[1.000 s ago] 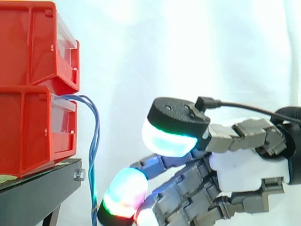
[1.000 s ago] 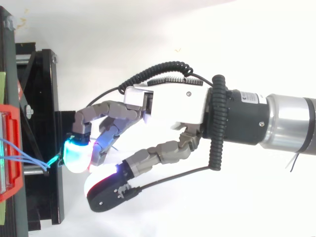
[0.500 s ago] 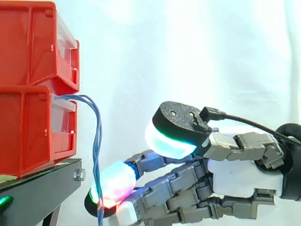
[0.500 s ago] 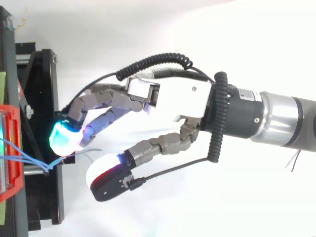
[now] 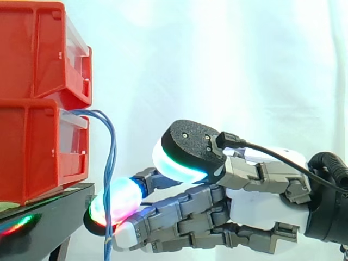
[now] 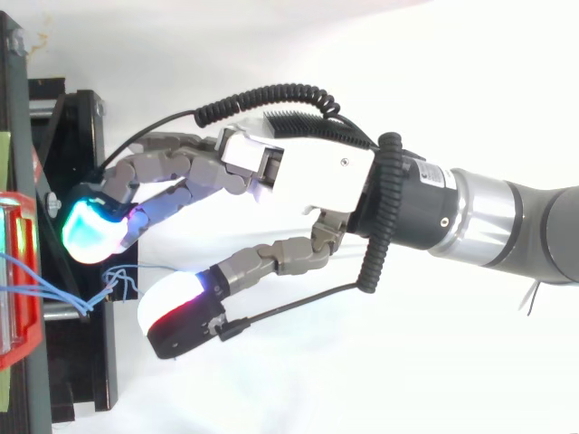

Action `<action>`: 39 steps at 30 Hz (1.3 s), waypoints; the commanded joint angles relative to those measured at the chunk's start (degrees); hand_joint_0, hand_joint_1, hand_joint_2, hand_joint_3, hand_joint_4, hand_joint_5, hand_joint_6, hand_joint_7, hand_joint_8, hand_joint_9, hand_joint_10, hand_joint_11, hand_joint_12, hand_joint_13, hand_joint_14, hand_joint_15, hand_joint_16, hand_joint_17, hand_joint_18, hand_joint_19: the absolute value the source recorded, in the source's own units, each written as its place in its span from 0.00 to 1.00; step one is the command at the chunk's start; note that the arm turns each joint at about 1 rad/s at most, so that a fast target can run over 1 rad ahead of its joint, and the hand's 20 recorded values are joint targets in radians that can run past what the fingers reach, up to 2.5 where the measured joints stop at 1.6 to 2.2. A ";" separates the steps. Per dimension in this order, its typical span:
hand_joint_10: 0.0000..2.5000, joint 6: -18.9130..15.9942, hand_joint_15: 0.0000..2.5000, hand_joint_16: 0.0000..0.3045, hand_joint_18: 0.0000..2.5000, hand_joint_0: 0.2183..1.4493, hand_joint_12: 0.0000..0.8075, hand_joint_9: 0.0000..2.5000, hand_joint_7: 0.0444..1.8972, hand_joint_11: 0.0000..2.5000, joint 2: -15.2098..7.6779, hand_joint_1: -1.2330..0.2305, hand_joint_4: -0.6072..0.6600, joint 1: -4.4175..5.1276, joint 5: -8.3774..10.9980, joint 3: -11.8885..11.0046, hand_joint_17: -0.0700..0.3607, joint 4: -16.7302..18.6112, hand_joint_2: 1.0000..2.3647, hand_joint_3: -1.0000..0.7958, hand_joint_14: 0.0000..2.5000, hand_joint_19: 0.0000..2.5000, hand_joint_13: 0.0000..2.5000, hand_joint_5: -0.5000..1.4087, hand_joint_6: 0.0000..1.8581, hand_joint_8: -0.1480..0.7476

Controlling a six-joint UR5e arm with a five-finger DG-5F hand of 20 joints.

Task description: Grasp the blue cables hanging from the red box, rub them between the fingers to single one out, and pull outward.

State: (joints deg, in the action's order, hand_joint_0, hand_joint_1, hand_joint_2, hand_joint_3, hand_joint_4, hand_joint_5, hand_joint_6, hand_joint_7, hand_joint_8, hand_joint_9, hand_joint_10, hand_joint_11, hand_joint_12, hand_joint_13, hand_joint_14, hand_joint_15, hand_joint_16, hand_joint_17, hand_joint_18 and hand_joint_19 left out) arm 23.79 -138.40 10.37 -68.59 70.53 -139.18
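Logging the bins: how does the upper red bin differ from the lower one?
The blue cables hang from the lower red bin; none leave the upper red bin. The lower bin rests on the black stand; the upper bin sits stacked on it. Both are red with a clear front.

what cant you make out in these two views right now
Lower ends of the blue cables: side view, cut off by the bottom edge.
Where they start inside the lower red box: hidden by its front wall; top view cuts it at the left edge.
Cable count: both views, strands overlap, too thin.
Whether the fingers touch them: side view, cables cross a glowing pad; contact unclear.
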 commanded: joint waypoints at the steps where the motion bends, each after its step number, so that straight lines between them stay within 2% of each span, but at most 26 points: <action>1: 0.00 4.43 0.09 0.19 0.08 0.20 0.46 0.29 0.42 0.11 -0.99 0.40 0.65 0.35 1.62 -0.13 0.47 4.09 0.00 0.28 0.00 0.10 0.15 0.19 0.27 0.46; 2: 0.00 5.48 0.09 0.19 0.08 0.21 0.46 0.29 0.42 0.12 -1.43 0.40 0.65 0.44 1.79 -0.13 0.47 5.67 0.00 0.28 0.00 0.10 0.15 0.19 0.27 0.46; 6: 0.00 5.57 0.10 0.19 0.09 0.21 0.45 0.30 0.42 0.12 -2.40 0.40 0.65 0.70 1.97 -0.22 0.46 7.17 0.00 0.28 0.00 0.11 0.17 0.19 0.27 0.46; 7: 0.01 5.39 0.10 0.19 0.09 0.21 0.46 0.31 0.42 0.13 -3.28 0.40 0.66 0.88 1.97 -0.30 0.46 7.43 0.00 0.28 0.00 0.11 0.17 0.19 0.27 0.46; 10: 0.01 4.69 0.11 0.18 0.11 0.22 0.45 0.33 0.42 0.14 -5.38 0.40 0.66 1.05 1.88 -1.89 0.45 8.84 0.00 0.28 0.00 0.13 0.19 0.19 0.27 0.46; 13: 0.01 2.76 0.13 0.18 0.12 0.23 0.44 0.36 0.43 0.16 -6.26 0.40 0.66 1.14 1.97 -3.03 0.45 9.01 0.00 0.28 0.01 0.14 0.22 0.19 0.27 0.47; 19: 0.01 1.97 0.18 0.17 0.15 0.25 0.43 0.46 0.49 0.24 -6.26 0.41 0.68 1.49 1.97 -3.03 0.43 7.78 0.00 0.28 0.01 0.18 0.30 0.20 0.27 0.47; 22: 0.01 1.88 0.23 0.17 0.17 0.25 0.43 0.49 0.51 0.27 -6.26 0.41 0.69 2.46 2.06 -2.94 0.43 7.34 0.00 0.28 0.01 0.19 0.35 0.21 0.27 0.47; 27: 0.01 1.97 0.31 0.16 0.20 0.26 0.43 0.54 0.56 0.31 -6.26 0.41 0.67 3.43 2.32 -2.68 0.42 6.73 0.00 0.28 0.01 0.20 0.43 0.22 0.27 0.48; 28: 0.01 2.05 0.33 0.16 0.20 0.27 0.42 0.55 0.56 0.32 -6.26 0.42 0.66 3.87 2.93 -2.50 0.42 6.99 0.00 0.28 0.01 0.21 0.45 0.22 0.27 0.48; 33: 0.01 1.88 0.39 0.16 0.21 0.27 0.42 0.57 0.58 0.35 -6.26 0.42 0.66 4.83 4.43 -2.50 0.41 6.73 0.00 0.28 0.01 0.22 0.50 0.22 0.27 0.48; 39: 0.01 -0.14 0.45 0.15 0.24 0.28 0.41 0.60 0.61 0.37 -6.18 0.43 0.64 5.71 4.52 -2.50 0.41 5.67 0.00 0.28 0.01 0.25 0.55 0.22 0.27 0.48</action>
State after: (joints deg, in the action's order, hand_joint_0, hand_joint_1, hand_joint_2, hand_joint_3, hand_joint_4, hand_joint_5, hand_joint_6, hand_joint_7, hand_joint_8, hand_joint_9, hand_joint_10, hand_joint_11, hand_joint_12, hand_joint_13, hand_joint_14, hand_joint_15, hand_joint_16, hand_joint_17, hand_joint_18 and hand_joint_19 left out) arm 24.82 -144.64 15.67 -64.23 68.03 -133.05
